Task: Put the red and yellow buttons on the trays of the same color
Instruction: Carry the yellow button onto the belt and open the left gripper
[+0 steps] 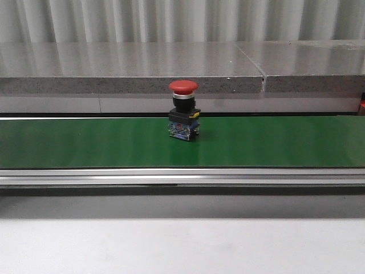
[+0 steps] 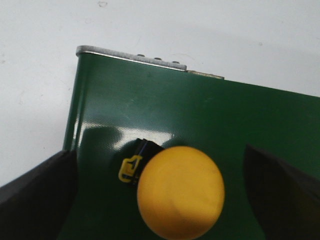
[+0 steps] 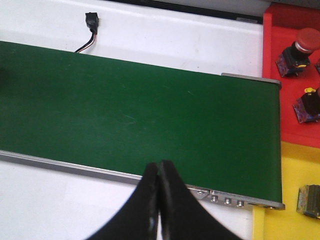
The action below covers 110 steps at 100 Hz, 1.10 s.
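A red mushroom button (image 1: 183, 111) stands upright on the green conveyor belt (image 1: 85, 142), near its middle; no gripper shows in the front view. In the left wrist view a yellow button (image 2: 180, 192) stands on the belt near its end. My left gripper (image 2: 160, 165) is open, one finger (image 2: 35, 187) on each side of the button, apart from it. My right gripper (image 3: 159, 167) is shut and empty over the belt's metal edge. A red tray (image 3: 272, 65) holds two buttons, one red-capped (image 3: 301, 47). A yellow tray (image 3: 290, 170) lies beside it.
A button body (image 3: 309, 200) lies in the yellow tray, cut off by the frame. A black connector with wires (image 3: 91, 22) lies on the white table beyond the belt. A grey stone ledge (image 1: 131, 74) runs behind the conveyor.
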Each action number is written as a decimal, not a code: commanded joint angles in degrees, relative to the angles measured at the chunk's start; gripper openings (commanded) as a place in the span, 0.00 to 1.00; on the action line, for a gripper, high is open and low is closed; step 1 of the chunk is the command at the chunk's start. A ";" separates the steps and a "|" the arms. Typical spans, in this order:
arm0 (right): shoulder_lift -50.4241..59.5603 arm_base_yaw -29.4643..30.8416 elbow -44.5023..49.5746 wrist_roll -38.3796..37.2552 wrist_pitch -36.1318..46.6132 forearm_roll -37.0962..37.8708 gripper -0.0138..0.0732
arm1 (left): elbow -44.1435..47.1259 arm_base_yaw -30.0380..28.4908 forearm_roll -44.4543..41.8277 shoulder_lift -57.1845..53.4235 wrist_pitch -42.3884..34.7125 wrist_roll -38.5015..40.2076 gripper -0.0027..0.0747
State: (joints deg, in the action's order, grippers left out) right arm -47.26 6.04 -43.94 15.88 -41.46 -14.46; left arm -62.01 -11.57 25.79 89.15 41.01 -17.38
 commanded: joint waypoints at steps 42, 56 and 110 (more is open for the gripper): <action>0.37 -0.08 -1.44 0.51 2.97 -0.30 0.08 | -1.45 5.83 4.14 -19.42 -6.59 -8.44 0.86; 0.37 -0.08 -1.44 0.51 2.97 -0.30 0.08 | 1.48 9.78 4.14 -25.80 -10.37 -9.27 0.86; 0.37 -0.08 -1.44 0.51 3.79 -0.30 0.08 | 25.96 11.63 3.23 -57.82 -19.44 -9.27 0.60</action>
State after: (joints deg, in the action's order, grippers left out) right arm -47.26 6.04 -43.94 15.88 -41.35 -14.46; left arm -36.70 -0.42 28.09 34.75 25.94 -26.69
